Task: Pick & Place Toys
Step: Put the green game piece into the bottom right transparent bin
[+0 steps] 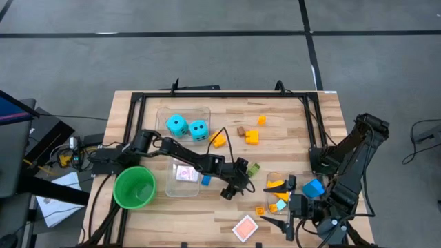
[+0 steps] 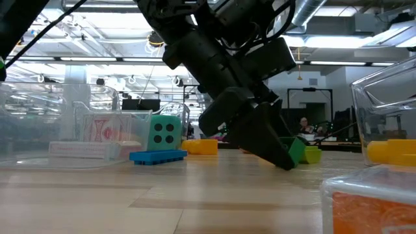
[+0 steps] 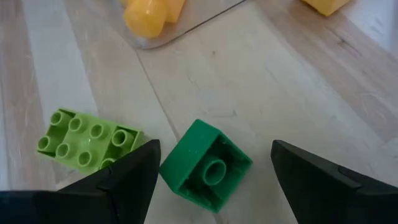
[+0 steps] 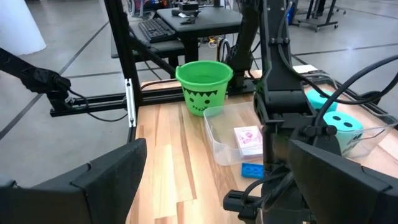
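A dark green brick [image 3: 205, 165] lies on the table with its hollow underside up, and a light green brick [image 3: 87, 138] lies studs up beside it. My left gripper [image 3: 214, 149] is open, slanting down from the table's left, with one finger on each side of the dark green brick and its tips low over the table [image 2: 276, 151]. My right gripper [image 4: 216, 155] waits open and raised at the near right [image 1: 286, 210], holding nothing. Two cyan dice [image 1: 187, 127] sit in a clear bin [image 1: 204, 110] at the far side.
A green cup [image 1: 134, 187] stands near left beside a clear bin [image 1: 171, 190] holding cards [image 1: 186, 173]; a blue brick [image 1: 205, 180] lies at its edge. Orange and yellow bricks [image 1: 251, 136] lie at the far middle, a card [image 1: 244, 227] near the front edge, and another bin [image 1: 270, 178] with yellow bricks on the right.
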### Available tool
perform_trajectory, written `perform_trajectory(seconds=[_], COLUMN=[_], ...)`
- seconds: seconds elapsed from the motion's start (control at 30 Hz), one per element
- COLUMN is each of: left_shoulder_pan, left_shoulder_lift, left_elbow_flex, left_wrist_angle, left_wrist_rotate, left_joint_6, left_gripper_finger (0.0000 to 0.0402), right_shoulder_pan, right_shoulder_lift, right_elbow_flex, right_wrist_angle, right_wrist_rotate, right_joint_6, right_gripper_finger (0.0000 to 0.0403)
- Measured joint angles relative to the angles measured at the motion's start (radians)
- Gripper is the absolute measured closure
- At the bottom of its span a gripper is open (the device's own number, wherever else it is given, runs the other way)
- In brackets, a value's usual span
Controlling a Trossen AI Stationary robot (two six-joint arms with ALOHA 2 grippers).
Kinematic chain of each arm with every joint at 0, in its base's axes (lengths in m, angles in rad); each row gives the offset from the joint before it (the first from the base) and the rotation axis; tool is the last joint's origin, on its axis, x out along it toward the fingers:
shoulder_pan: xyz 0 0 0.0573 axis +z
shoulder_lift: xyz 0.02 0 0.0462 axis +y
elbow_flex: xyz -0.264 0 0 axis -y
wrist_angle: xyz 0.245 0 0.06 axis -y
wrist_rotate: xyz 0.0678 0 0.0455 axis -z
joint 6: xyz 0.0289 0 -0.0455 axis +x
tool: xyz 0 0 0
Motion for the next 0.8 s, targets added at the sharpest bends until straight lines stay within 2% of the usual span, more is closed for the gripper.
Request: perform_trajectory(seconds=[0.23,0.6,0.8], left_shoulder_pan=[0.000,0.000,0.000], left_shoulder_lift=[0.000,0.000,-0.002], left_elbow_flex=[0.000,0.000,0.000], left_wrist_angle=[-0.001,-0.006,-0.008], left_wrist_rotate=[0.000,0.000,-0.001], left_joint_6=[-0.001,-0.001,-0.001], left_gripper_finger=[0.0127,0.0213,0.0210], right_shoulder_pan=[0.000,0.000,0.000], right_shoulder_lift=[0.000,0.000,0.000], right_elbow_flex=[0.000,0.000,0.000], right_wrist_angle=[0.000,0.000,0.000], right_wrist_rotate=[0.000,0.000,0.000], right_joint_6=[0.000,0.000,0.000], right_gripper_finger=[0.0023,0.0023,0.0023])
